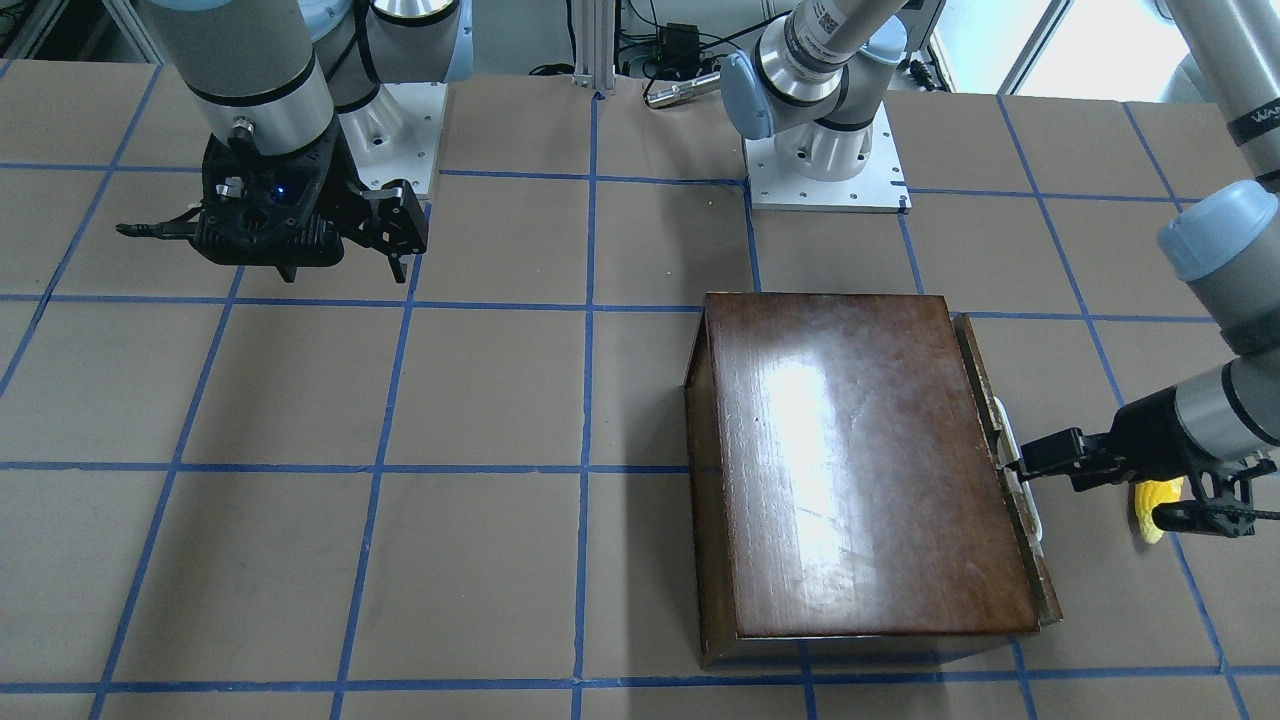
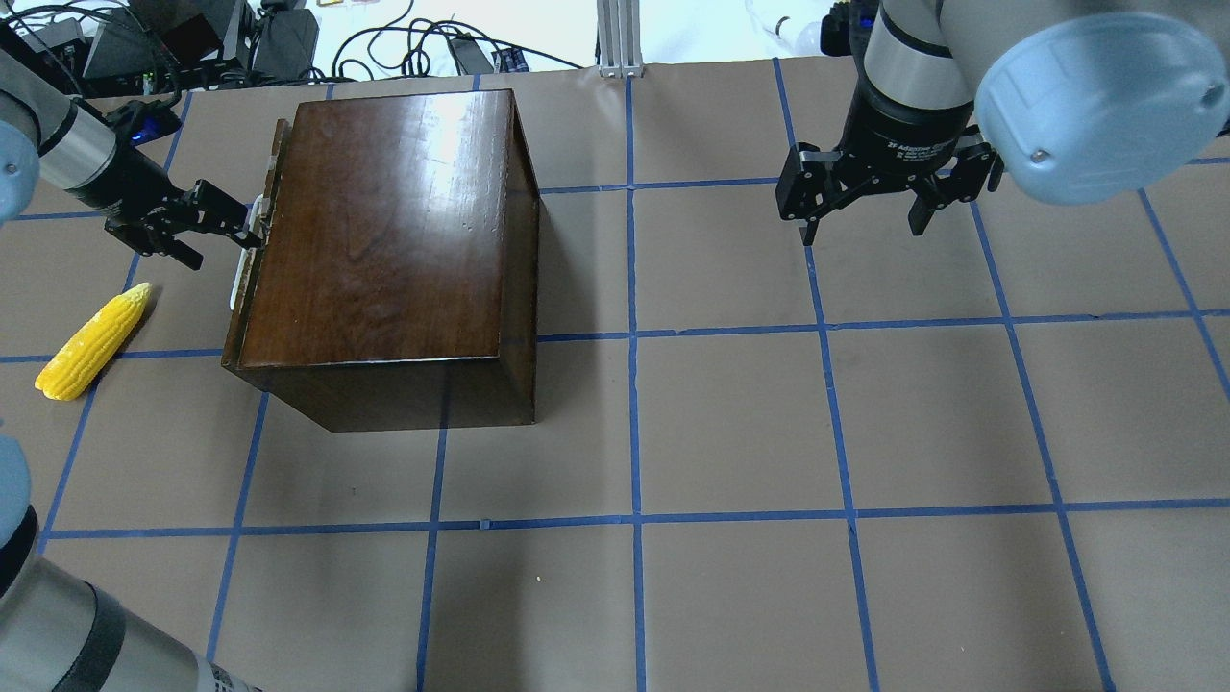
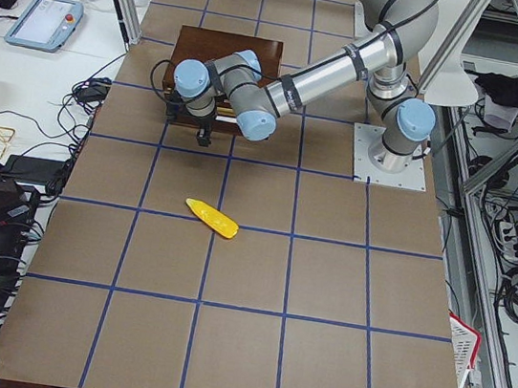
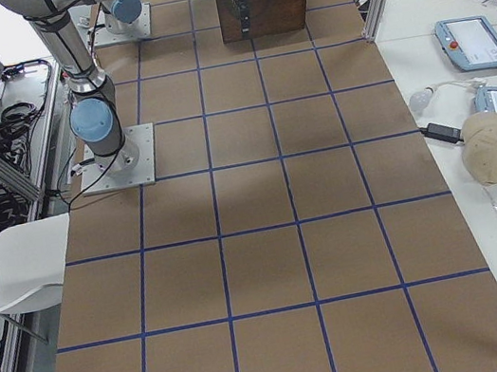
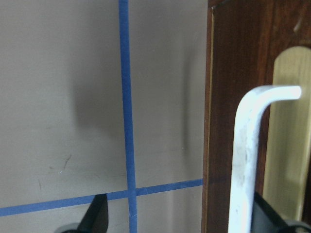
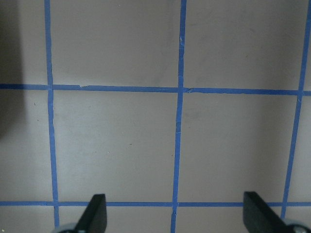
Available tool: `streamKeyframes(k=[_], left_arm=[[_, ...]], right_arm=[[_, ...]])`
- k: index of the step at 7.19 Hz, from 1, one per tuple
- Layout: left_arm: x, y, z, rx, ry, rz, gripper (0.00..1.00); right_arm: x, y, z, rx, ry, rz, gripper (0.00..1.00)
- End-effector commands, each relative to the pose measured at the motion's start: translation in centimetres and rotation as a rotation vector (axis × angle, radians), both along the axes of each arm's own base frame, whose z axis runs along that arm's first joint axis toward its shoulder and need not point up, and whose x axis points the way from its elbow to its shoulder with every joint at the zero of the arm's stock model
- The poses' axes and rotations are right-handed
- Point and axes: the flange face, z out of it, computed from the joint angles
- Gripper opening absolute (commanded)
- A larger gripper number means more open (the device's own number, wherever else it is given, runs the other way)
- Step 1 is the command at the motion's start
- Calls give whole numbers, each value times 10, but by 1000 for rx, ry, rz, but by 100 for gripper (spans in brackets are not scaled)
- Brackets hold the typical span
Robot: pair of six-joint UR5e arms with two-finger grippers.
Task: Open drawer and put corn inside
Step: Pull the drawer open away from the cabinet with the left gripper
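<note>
The glossy dark-brown box [image 2: 384, 231] stands on the robot's left half of the table. The drawer [image 2: 272, 154] shows only its dark front panel [image 1: 985, 370], set just off the box. None of its pale tray shows. My left gripper [image 2: 223, 240] is open at the white drawer handle [image 5: 245, 155]. The handle lies between the fingers, close to one fingertip [image 5: 269, 216]. The yellow corn [image 2: 91, 341] lies on the table left of the box, apart from the gripper. It is mostly hidden in the front-facing view [image 1: 1150, 500]. My right gripper [image 2: 860, 226] is open and empty above the table.
The table [image 2: 730, 432] is brown with a grid of blue tape lines. The arm base plates [image 1: 825, 170] stand along the robot's edge. Cables and gear [image 2: 288, 38] lie past the far edge behind the box.
</note>
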Motion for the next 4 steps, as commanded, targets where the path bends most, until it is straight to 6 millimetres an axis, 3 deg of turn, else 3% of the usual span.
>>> streamKeyframes(k=[1, 2, 4], left_arm=[[10, 0, -1, -1, -10, 12, 100], [28, 4, 0, 0, -36, 27, 100], [37, 6, -1, 2, -37, 39, 100]], right_arm=[[0, 0, 0, 0, 0, 0, 100], [0, 0, 0, 0, 0, 0, 100], [0, 0, 0, 0, 0, 0, 100]])
